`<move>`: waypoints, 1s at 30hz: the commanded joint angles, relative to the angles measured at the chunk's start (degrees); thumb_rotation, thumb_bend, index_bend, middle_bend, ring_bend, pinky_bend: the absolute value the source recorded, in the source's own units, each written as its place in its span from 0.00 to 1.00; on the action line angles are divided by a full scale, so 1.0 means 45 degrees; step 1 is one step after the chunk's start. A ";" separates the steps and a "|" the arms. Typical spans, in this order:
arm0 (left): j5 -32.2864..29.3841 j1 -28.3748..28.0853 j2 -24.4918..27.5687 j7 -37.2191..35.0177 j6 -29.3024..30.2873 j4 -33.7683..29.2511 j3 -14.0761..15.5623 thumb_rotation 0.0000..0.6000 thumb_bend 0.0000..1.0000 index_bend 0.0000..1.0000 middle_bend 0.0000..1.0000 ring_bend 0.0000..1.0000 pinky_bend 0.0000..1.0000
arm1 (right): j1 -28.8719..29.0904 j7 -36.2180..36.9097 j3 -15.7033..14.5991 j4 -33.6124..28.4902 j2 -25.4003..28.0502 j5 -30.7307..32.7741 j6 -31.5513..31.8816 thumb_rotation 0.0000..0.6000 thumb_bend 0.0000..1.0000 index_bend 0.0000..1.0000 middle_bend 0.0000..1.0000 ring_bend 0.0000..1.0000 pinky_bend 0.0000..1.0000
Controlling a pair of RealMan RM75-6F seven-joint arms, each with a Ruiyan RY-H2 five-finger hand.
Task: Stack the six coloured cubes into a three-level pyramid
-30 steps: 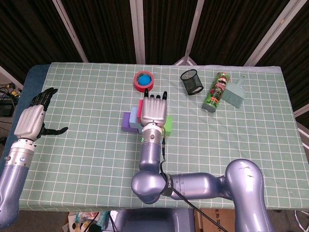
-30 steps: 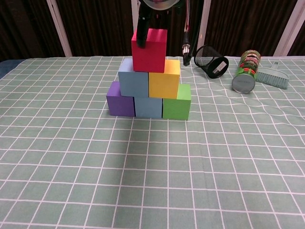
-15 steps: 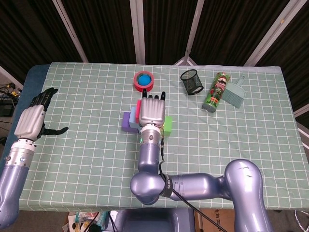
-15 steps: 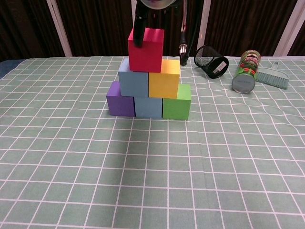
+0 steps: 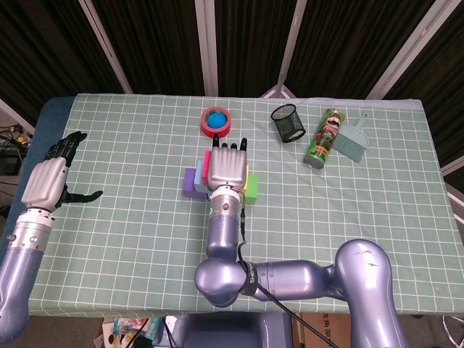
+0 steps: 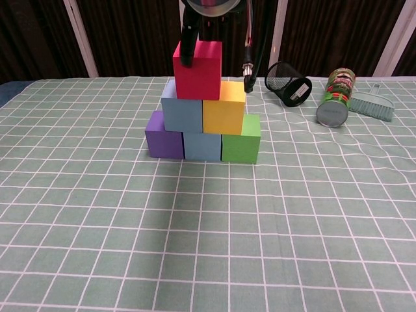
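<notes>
Since a second ago the red foam-like cube (image 6: pixel 197 60) has slid leftward atop the yellow cube (image 6: pixel 224 108); one finger of my right hand (image 5: pixel 228 167) touches its front; light, rigid, easily nudged

A red cube (image 6: pixel 197 69) tops the pyramid, sitting off-centre toward the blue cube (image 6: pixel 182 113), beside which is the yellow cube (image 6: pixel 224 115). Under these stand purple (image 6: pixel 163 143), light-blue (image 6: pixel 202 145) and green (image 6: pixel 241 146) cubes. The right hand (image 6: pixel 214 26) hangs over the red cube, one finger (image 6: pixel 187 49) on its front-left face. Right of the pyramid lie a mesh cup (image 6: pixel 288 82), a can (image 6: pixel 335 96) and a brush (image 6: pixel 372 104).
</notes>
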 commanded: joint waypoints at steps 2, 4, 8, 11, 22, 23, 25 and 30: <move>-0.0007 -0.0011 -0.0004 0.0027 -0.0025 -0.0006 0.0018 1.00 0.10 0.00 0.00 0.00 0.00 | -0.0018 0.0009 0.0004 0.0014 -0.0009 -0.0006 -0.0004 1.00 0.36 0.00 0.38 0.22 0.00; -0.0006 -0.0017 -0.0004 0.0042 -0.0026 -0.0017 0.0021 1.00 0.10 0.00 0.00 0.00 0.00 | -0.0019 0.0040 0.0007 0.0048 -0.0015 -0.0048 -0.0012 1.00 0.36 0.00 0.38 0.22 0.00; -0.0019 -0.0024 -0.0017 0.0064 -0.0024 -0.0006 0.0030 1.00 0.10 0.00 0.00 0.00 0.00 | -0.0021 0.0047 0.0016 0.0086 -0.0023 -0.0082 0.0002 1.00 0.36 0.00 0.38 0.23 0.00; -0.0020 -0.0034 -0.0028 0.0082 -0.0037 -0.0006 0.0041 1.00 0.10 0.00 0.00 0.00 0.00 | -0.0037 0.0043 0.0017 0.0082 -0.0021 -0.0094 0.0011 1.00 0.36 0.00 0.38 0.22 0.00; -0.0023 -0.0042 -0.0050 0.0105 -0.0019 0.0001 0.0049 1.00 0.10 0.00 0.00 0.00 0.00 | -0.0069 -0.0061 0.0001 0.0089 -0.0003 -0.0125 0.0079 1.00 0.36 0.00 0.38 0.22 0.00; -0.0024 -0.0043 -0.0049 0.0107 -0.0021 0.0000 0.0050 1.00 0.10 0.00 0.00 0.00 0.00 | -0.0066 -0.0076 0.0002 0.0085 -0.0003 -0.0125 0.0090 1.00 0.36 0.00 0.38 0.22 0.00; -0.0023 -0.0044 -0.0045 0.0107 -0.0022 -0.0005 0.0049 1.00 0.10 0.00 0.00 0.00 0.00 | -0.0061 -0.0097 -0.0003 0.0085 -0.0005 -0.0129 0.0106 1.00 0.36 0.00 0.38 0.22 0.00; -0.0027 -0.0037 -0.0040 0.0083 -0.0011 -0.0005 0.0039 1.00 0.10 0.00 0.00 0.00 0.00 | -0.0075 -0.0137 0.0001 0.0075 -0.0032 -0.0089 0.0149 1.00 0.36 0.00 0.38 0.22 0.00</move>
